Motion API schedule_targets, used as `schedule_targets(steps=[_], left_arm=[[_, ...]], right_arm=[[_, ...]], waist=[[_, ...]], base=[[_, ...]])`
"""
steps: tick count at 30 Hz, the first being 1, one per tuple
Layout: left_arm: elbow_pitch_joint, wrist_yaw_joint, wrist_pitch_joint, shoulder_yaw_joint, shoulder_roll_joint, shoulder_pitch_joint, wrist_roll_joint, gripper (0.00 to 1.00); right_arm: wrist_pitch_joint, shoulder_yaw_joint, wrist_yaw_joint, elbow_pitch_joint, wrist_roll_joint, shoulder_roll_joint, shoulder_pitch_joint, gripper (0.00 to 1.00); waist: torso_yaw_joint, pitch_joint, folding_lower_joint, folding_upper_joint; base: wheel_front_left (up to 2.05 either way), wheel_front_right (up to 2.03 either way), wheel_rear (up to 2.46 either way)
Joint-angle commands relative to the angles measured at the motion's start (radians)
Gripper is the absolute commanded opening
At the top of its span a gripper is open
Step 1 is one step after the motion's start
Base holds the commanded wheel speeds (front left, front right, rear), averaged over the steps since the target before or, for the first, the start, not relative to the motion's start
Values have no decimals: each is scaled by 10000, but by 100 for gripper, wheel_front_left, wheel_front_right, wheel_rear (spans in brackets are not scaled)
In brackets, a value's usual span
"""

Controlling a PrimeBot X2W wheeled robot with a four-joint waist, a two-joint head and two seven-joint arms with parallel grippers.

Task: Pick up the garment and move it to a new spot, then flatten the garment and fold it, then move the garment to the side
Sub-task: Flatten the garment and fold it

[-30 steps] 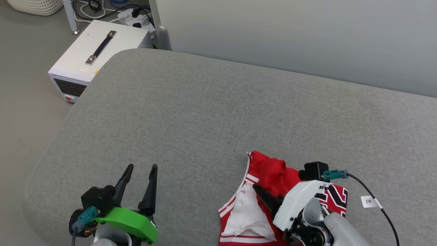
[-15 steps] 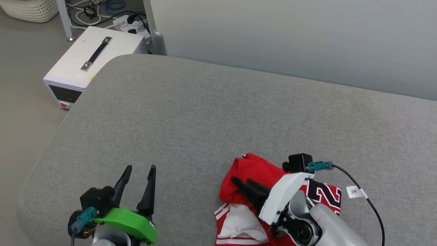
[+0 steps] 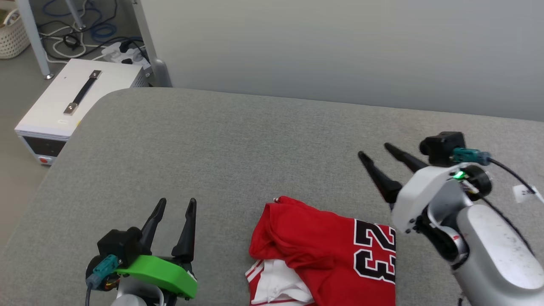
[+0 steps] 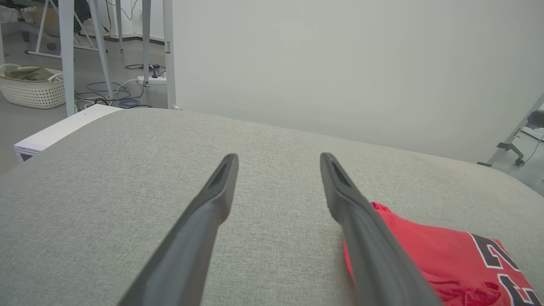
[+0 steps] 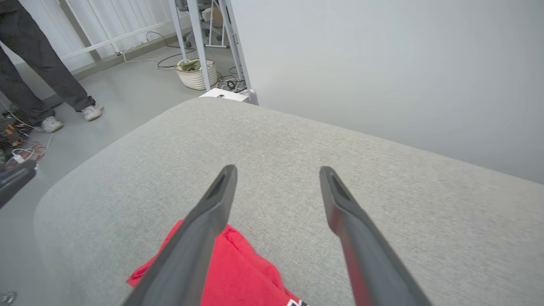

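Note:
The garment is a red shirt with a black-and-white "23" and a white sleeve showing at its near left. It lies folded over on the grey cushion near the front edge. Its red edge also shows in the left wrist view as the garment and under my right fingers as the garment. My right gripper hangs open above the cushion, up and to the right of the shirt, holding nothing. My left gripper stands open to the shirt's left, also with nothing in it.
A white box with a black handle sits on the floor past the cushion's left edge, with cables and a power strip behind it. A grey wall backs the cushion. A person's legs stand on the floor far left.
My right gripper has opened, let go of the garment and risen up and to the right. The garment now lies folded over with its number showing. The head camera has shifted.

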Motion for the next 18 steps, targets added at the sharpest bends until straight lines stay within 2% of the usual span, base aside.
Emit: schedule_targets(steps=[1, 4, 8, 14, 18], left_arm=[[-105, -32, -59, -33, -52, 45, -58, 100], [-274, -32, -59, -66, -107, 31, -105, 100], [-459, -32, -59, -77, -177, 38, -117, 100], [-657, -32, -59, -54, -278, 66, -118, 100], [-837, -32, -59, -14, -334, 138, -91, 100]], right_arm=[[-194, -207, -4, -293, -352, -287, 210, 100], [-613, -697, -4, -882, -1061, -872, 622, 100], [-1248, -1522, -4, -1544, -1607, -1221, 1347, 100], [-2003, -3046, -4, -2477, -1855, -870, 2727, 100], [-2361, -3665, -4, -3130, -2225, -498, 3533, 100]], waist=[[-299, -29, 0, 0], [-502, 0, 0, 0], [-724, 67, 0, 0], [-938, 190, 0, 0], [-1007, 278, 0, 0]], base=[[0, 0, 0], [0, 0, 0], [0, 0, 0], [0, 0, 0], [0, 0, 0]])
